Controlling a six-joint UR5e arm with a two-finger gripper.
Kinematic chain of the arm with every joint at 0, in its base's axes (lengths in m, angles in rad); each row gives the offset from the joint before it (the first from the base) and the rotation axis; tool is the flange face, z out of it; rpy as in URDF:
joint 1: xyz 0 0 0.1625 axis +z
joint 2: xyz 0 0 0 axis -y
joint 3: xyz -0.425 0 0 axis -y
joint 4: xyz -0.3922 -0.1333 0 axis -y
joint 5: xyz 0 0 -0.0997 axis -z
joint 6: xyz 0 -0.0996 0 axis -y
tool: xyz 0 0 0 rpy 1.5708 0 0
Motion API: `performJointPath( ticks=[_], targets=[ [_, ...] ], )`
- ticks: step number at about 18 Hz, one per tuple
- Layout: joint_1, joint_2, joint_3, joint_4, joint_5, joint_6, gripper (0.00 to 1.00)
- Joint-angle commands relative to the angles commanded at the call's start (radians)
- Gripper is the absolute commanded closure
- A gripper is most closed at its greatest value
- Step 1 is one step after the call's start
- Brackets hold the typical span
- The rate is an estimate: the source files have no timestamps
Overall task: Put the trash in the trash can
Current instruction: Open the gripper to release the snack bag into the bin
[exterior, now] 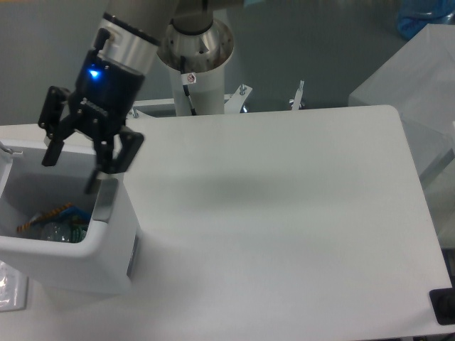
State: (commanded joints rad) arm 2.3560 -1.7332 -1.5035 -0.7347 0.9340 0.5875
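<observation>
- The gripper (71, 163) hangs over the open top of the trash can (106, 249), its two fingers spread wide with nothing between them.
- The snack bag (44, 215) lies inside the can, only an orange-and-blue edge showing near the bottom.
- The bottle (62, 232) sits in the can too, just beside the bag, its green label faintly visible.
- Judging from this, both pieces of trash are in and the task looks complete; what remains is likely lifting the arm straight up so the fingers clear the rim.
- White lettering runs along the gripper body, too small to read; the bag's print is hidden.
- The table (284, 213) stretches to the right.
</observation>
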Motion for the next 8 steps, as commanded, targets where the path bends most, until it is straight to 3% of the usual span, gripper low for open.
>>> performJointPath(
  ticks=[3, 6, 8],
  targets=[
    [0.054, -0.012, 0.013, 0.000, 0.141, 0.053, 0.00],
    [0.060, -0.006, 0.002, -0.003, 0.199, 0.210, 0.00],
    [0.069, -0.003, 0.009, -0.011, 0.212, 0.241, 0.00]
  ],
)
